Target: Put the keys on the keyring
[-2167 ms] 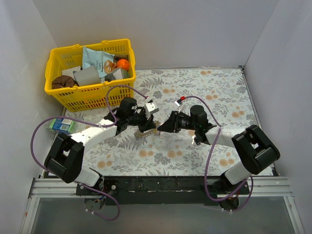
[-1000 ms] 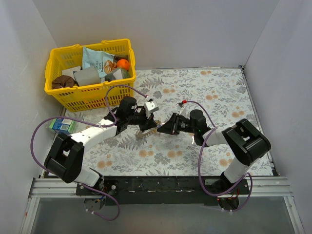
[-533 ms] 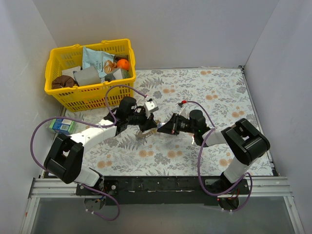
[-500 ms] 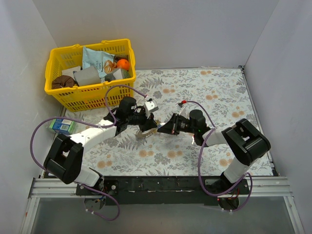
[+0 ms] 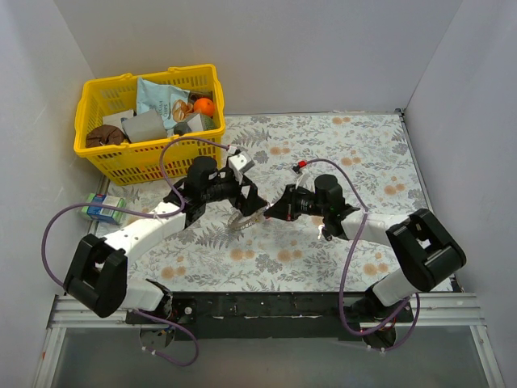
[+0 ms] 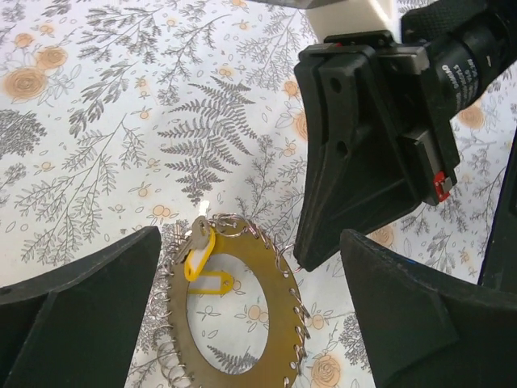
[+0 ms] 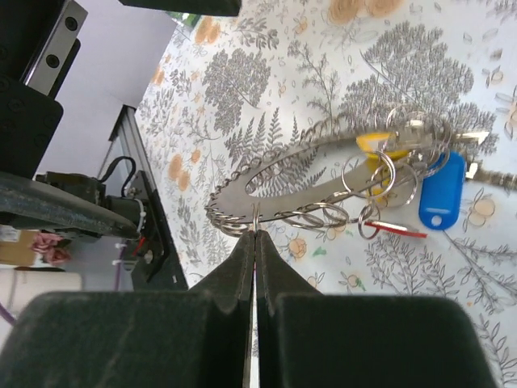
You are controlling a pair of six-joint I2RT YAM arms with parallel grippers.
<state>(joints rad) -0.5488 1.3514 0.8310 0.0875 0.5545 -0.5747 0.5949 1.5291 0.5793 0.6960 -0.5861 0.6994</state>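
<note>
The keyring [image 5: 244, 217] is a flat toothed disc fringed with small silver rings, lifted off the flowered table between both arms. My right gripper [image 7: 255, 234] is shut on one small ring at the disc's near rim [image 7: 230, 198] and holds it edge-on. A yellow-tagged key [image 6: 199, 250] hangs at the disc's [image 6: 283, 311] top. In the right wrist view a blue-tagged key [image 7: 442, 194] and a red one [image 7: 396, 230] hang among the far rings. My left gripper [image 6: 250, 234] stands open, a finger on each side of the disc, touching nothing.
A yellow basket [image 5: 89, 149] full of packets and an orange stands at the back left. A small blue-green carton [image 5: 101, 208] lies by the left wall. White walls close in both sides and the back. Purple cables loop over both arms.
My left gripper has let go of the keyring, opened wide and risen a little. The right gripper has shut on a small rim ring and now carries the disc alone.
</note>
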